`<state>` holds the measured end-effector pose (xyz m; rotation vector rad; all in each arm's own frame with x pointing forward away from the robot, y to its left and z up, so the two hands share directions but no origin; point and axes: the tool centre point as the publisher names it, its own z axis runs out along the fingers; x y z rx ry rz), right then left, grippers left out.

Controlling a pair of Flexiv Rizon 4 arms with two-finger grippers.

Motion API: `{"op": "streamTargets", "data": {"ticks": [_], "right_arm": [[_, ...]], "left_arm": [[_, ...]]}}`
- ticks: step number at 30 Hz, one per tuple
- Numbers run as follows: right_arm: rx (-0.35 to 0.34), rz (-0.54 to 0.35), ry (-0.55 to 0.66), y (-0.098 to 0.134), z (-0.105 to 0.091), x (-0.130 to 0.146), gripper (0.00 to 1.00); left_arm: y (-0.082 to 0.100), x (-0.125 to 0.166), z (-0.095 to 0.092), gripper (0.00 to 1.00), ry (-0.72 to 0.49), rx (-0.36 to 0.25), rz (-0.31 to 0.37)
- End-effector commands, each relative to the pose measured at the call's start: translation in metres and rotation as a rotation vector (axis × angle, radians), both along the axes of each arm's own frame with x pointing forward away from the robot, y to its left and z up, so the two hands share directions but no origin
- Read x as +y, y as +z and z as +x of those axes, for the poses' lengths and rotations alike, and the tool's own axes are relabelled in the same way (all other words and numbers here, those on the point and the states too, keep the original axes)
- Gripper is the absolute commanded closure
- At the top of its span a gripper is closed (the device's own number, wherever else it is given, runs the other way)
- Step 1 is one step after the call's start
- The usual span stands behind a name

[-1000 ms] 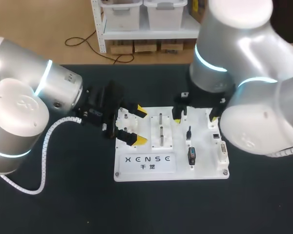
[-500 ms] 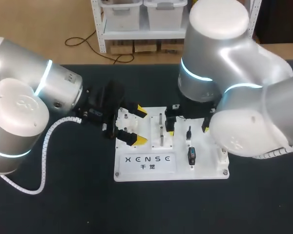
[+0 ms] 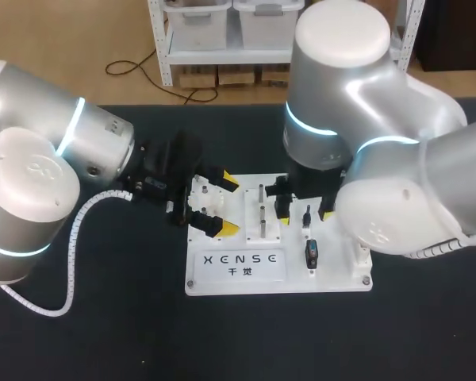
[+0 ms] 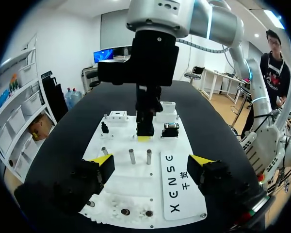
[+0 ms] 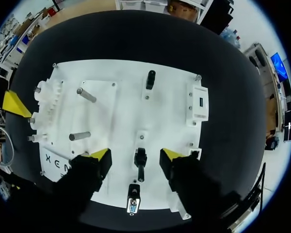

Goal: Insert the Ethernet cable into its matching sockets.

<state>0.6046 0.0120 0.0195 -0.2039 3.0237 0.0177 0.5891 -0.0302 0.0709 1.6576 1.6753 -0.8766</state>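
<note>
While the right gripper hangs low over the flat white plastic fixture board, its yellow-tipped fingers are spread. One stands on each side of a short black plug-like connector on the board, and neither touches it. This is probably the Ethernet piece, though it is too small to tell, and no long cable shows. A small white rectangular socket block sits near the board's edge, well apart from the connector.

The left gripper is also spread and holds nothing. It hovers at the board's other end, short of two upright metal pegs.

The likely trouble lies in the pinch. If the fingers close off-centre, the connector could tip or twist in the grip. A silver-faced connector lies just beside it and might be knocked. A plug held crooked would probably jam at the socket mouth. Since nothing steadies the board, a hard push could also slide it across the dark table.
</note>
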Motion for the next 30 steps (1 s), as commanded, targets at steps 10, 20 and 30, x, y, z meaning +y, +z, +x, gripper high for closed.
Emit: {"op": "streamTargets", "data": {"ticks": [10, 20, 30], "right_arm": [[-0.006, -0.01, -0.002, 0.0, 0.0, -0.003, 0.73], [-0.004, -0.017, -0.009, 0.001, -0.001, -0.005, 1.0], [-0.011, -0.001, -0.019, 0.024, 0.005, -0.012, 1.0]], "left_arm": [[-0.001, -0.001, 0.0, 0.0, 0.002, -0.001, 0.0], [-0.001, -0.001, 0.0, 0.0, 0.002, -0.001, 0.0], [-0.001, -0.001, 0.0, 0.0, 0.002, -0.001, 0.0]]}}
